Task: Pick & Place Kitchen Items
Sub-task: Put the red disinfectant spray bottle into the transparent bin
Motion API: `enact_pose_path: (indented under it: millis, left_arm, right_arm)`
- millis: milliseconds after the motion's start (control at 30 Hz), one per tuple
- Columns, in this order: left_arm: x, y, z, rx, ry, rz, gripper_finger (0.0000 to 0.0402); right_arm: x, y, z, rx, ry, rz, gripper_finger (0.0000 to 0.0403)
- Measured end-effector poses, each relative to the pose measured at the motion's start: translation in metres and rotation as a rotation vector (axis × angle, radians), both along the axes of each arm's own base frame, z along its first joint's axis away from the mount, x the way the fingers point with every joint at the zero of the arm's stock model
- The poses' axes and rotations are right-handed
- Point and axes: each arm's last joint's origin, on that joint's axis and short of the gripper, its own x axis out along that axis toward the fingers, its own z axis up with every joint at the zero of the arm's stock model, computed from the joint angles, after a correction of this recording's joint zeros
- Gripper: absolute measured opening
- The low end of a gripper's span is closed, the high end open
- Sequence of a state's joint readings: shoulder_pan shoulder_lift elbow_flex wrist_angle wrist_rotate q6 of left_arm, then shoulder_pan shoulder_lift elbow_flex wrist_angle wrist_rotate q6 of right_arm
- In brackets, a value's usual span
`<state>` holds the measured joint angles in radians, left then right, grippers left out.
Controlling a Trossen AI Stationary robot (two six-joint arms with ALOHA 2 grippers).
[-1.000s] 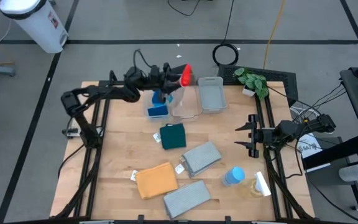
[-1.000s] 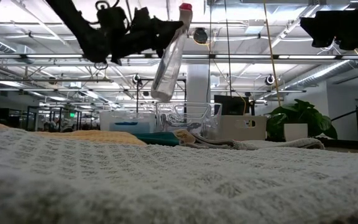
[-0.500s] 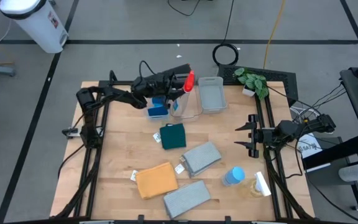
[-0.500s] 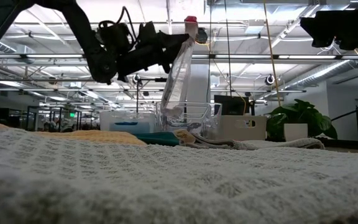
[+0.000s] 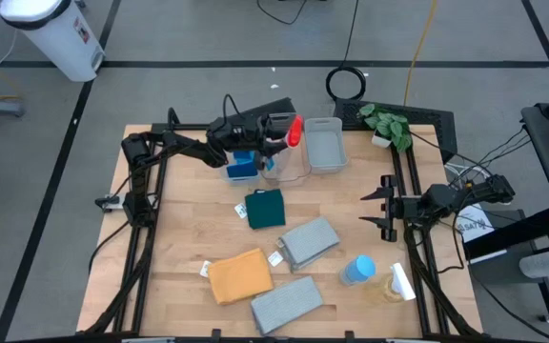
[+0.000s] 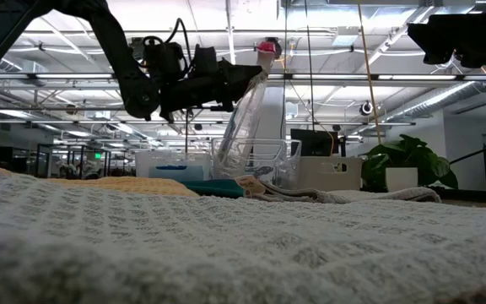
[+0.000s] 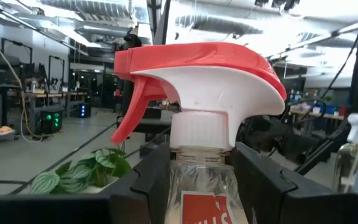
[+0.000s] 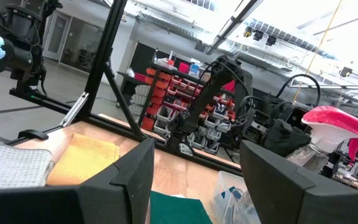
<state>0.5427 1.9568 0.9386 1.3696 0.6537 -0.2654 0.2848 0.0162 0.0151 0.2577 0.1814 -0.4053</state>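
My left gripper (image 5: 273,135) clamped on red-topped spray bottle (image 6: 247,118), tilted over clear bin (image 5: 287,164). Bottle lower than a second ago. Right gripper (image 5: 377,207) spread apart, idle at table's right edge.

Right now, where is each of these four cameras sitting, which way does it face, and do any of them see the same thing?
High view: above the table, looking straight down; both arms show.
Low view: at tabletop height, looking across cloths into the room; the left tool shows.
Left wrist view: on the left arm, facing its red-topped spray bottle between its fingers.
Right wrist view: on the right arm, past its open fingers, across the table.
All four show that bottle.
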Motion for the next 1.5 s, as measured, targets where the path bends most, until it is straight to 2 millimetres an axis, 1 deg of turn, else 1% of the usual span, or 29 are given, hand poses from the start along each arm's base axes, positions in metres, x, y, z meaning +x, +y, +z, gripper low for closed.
enact_pose_path:
  millis: [167, 400, 733, 1000, 1200, 1333, 1500]
  left_arm:
    - [0.003, -0.001, -0.006, 0.016, 0.053, 0.006, 0.0153]
    - [0.003, -0.001, -0.008, 0.013, 0.069, 0.009, 0.0177]
    - [0.004, 0.0, -0.012, 0.015, 0.106, 0.016, 0.0181]
    - [0.004, 0.0, -0.011, 0.016, 0.103, 0.017, 0.0181]
    - [0.004, 0.001, -0.007, 0.019, 0.072, 0.103, 0.0182]
    - [0.007, -0.003, -0.007, 0.008, 0.066, 0.14, 0.0182]
    - [0.014, -0.016, -0.007, 0.055, 0.063, 0.124, 0.0182]
  right_arm:
    - [0.0, 0.0, 0.0, 0.0, 0.0, 0.0, 0.0208]
    - [0.0, 0.0, 0.0, 0.0, 0.0, 0.0, 0.0208]
    - [0.0, 0.0, 0.0, 0.0, 0.0, 0.0, 0.0208]
    - [0.0, 0.0, 0.0, 0.0, 0.0, 0.0, 0.0208]
    - [0.0, 0.0, 0.0, 0.0, 0.0, 0.0, 0.0208]
    - [0.0, 0.0, 0.0, 0.0, 0.0, 0.0, 0.0208]
    - [0.0, 0.0, 0.0, 0.0, 0.0, 0.0, 0.0208]
